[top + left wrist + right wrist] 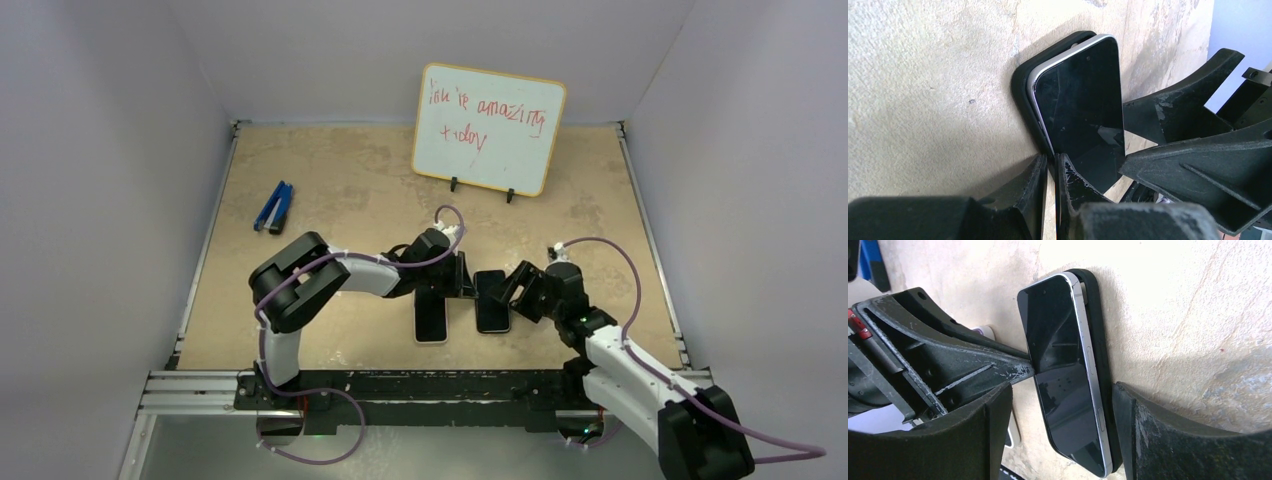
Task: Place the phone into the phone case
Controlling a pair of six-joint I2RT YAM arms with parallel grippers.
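Note:
A black phone [491, 300] with a silver edge lies screen up in a black phone case [1020, 90], slightly askew. The case rim shows along one long side and one short end. In the left wrist view the phone [1083, 110] runs away from my left gripper [1052, 165], whose fingers are closed to a thin slit and nip the case's rim beside the phone. In the right wrist view my right gripper [1060, 392] is open and straddles the phone [1058, 365] and case [1095, 320]. Its right finger [1148, 430] touches the case's side. Its left finger [973, 435] stands apart.
A second phone [430, 318] with a white rim lies just left of the cased one, under my left arm. A blue and black tool [273, 207] lies at the far left. A whiteboard [488, 128] stands at the back. White walls enclose the table.

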